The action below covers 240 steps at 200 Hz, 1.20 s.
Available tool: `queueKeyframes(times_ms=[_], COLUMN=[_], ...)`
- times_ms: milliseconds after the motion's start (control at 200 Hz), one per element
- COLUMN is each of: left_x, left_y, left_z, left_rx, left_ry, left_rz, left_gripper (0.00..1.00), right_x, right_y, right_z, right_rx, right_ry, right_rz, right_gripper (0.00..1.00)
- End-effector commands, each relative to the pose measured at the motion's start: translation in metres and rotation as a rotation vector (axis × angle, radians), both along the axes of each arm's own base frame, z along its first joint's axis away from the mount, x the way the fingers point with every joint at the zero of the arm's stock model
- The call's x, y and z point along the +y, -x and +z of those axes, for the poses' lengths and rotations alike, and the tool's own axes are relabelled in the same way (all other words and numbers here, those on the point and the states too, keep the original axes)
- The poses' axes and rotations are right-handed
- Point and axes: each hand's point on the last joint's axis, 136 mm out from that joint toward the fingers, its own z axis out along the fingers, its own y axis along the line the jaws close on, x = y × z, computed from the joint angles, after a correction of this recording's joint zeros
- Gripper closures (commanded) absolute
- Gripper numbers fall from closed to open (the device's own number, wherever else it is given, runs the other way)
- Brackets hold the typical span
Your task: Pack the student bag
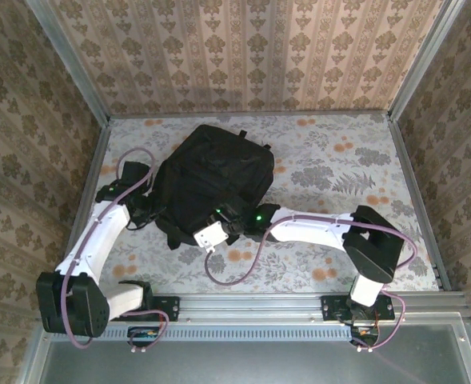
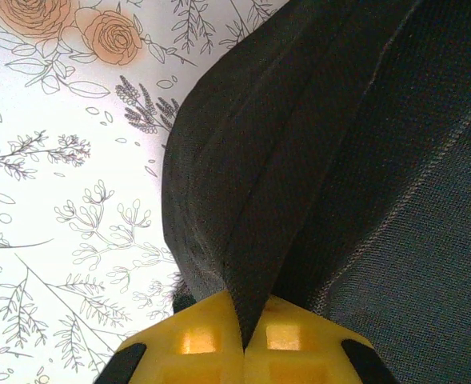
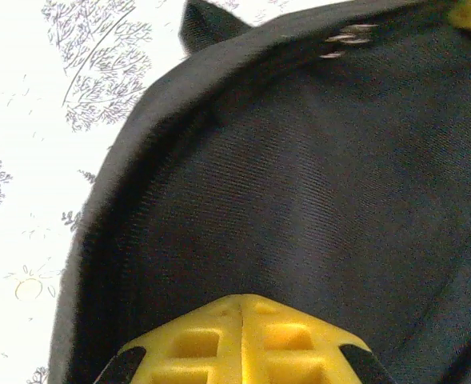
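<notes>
The student bag (image 1: 211,172), a large black fabric backpack, lies flat in the middle of the floral table. My left gripper (image 2: 243,308) is at the bag's left side (image 1: 149,211), its yellow fingers shut on a raised fold of the bag's black fabric (image 2: 259,200). My right gripper (image 3: 243,298) rests at the bag's near edge (image 1: 223,222). Its yellow fingers (image 3: 203,340) are shut tip to tip, with nothing visible between them, pressed against the bag's dark cloth (image 3: 299,176). A metal zip piece (image 3: 343,38) shows near the bag's rim.
The floral tablecloth (image 1: 339,168) stretches bare to the right of the bag and along the near edge (image 1: 283,268). Metal-framed, patterned walls (image 1: 243,56) enclose the table on three sides. A purple cable (image 1: 219,268) loops below the right forearm.
</notes>
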Motion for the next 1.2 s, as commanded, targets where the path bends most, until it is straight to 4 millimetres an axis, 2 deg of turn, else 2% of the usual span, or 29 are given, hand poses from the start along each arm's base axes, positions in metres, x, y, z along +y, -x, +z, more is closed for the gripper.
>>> queueKeyframes(times_ms=[0, 80, 135, 180, 270, 385, 485, 605, 660, 760, 1015, 1195], left_x=[-0.001, -0.013, -0.023, -0.031, -0.038, -0.033, -0.011, 0.024, 0.027, 0.018, 0.018, 0.010], left_y=[-0.004, -0.005, -0.008, -0.011, -0.014, -0.017, -0.016, -0.006, -0.006, -0.005, 0.015, 0.021], left_z=[0.006, 0.009, 0.014, 0.021, 0.032, 0.038, 0.027, 0.012, 0.008, 0.001, -0.003, -0.006], left_rx=[-0.083, -0.136, -0.183, -0.222, -0.282, -0.305, -0.234, -0.074, -0.029, -0.004, 0.032, 0.058], left_ry=[0.006, 0.073, 0.141, 0.202, 0.269, 0.280, 0.215, 0.067, 0.056, 0.102, 0.111, 0.129], left_rz=[-0.034, -0.069, -0.090, -0.105, -0.129, -0.133, -0.066, 0.070, 0.090, 0.085, 0.119, 0.107], left_gripper=[1.00, 1.00, 1.00, 1.00, 1.00, 1.00, 1.00, 1.00, 1.00, 0.95, 0.54, 0.51], right_x=[0.016, 0.025, 0.031, 0.035, 0.032, 0.022, 0.018, 0.014, 0.010, 0.001, -0.014, -0.023], right_y=[0.006, 0.008, 0.013, 0.009, -0.005, -0.005, 0.000, -0.006, -0.015, -0.025, -0.032, -0.036], right_z=[0.047, 0.057, 0.059, 0.061, 0.066, 0.068, 0.064, 0.066, 0.067, 0.069, 0.074, 0.064], right_rx=[0.094, 0.244, 0.344, 0.381, 0.444, 0.493, 0.548, 0.584, 0.596, 0.632, 0.657, 0.707], right_ry=[-0.244, -0.354, -0.399, -0.440, -0.520, -0.562, -0.579, -0.659, -0.700, -0.715, -0.747, -0.751], right_rz=[-0.074, -0.167, -0.206, -0.276, -0.445, -0.530, -0.567, -0.645, -0.730, -0.870, -0.990, -1.058], right_gripper=[1.00, 0.65, 0.60, 0.57, 0.59, 0.58, 0.60, 0.65, 0.67, 0.66, 0.53, 0.51])
